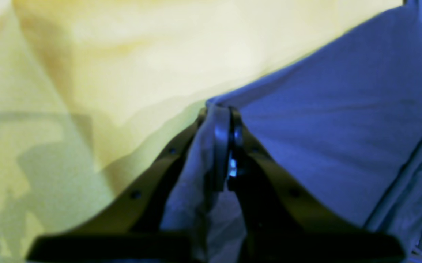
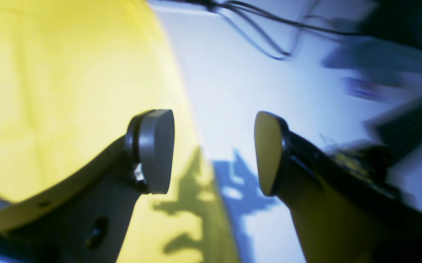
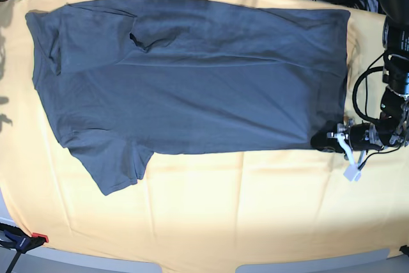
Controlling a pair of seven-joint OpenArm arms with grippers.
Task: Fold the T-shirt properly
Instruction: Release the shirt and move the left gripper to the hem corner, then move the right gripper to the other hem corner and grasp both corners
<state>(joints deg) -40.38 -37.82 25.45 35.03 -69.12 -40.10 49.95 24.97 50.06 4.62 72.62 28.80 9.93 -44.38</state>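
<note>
T-shirt (image 3: 192, 81) lies spread across the yellow cloth (image 3: 211, 215) on the counter. Left hand (image 1: 229, 120) pinches its hem corner tight; right hand (image 2: 214, 151) gapes wide with nothing between its pads.

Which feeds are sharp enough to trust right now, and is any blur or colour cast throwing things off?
Base view: sharp, evenly lit, T-shirt reads true slate blue. Left wrist view: soft focus, blue cast on the shirt pinched in the left gripper. Right wrist view: background smeared, right gripper open, hard shadow on the yellow cloth.
</note>
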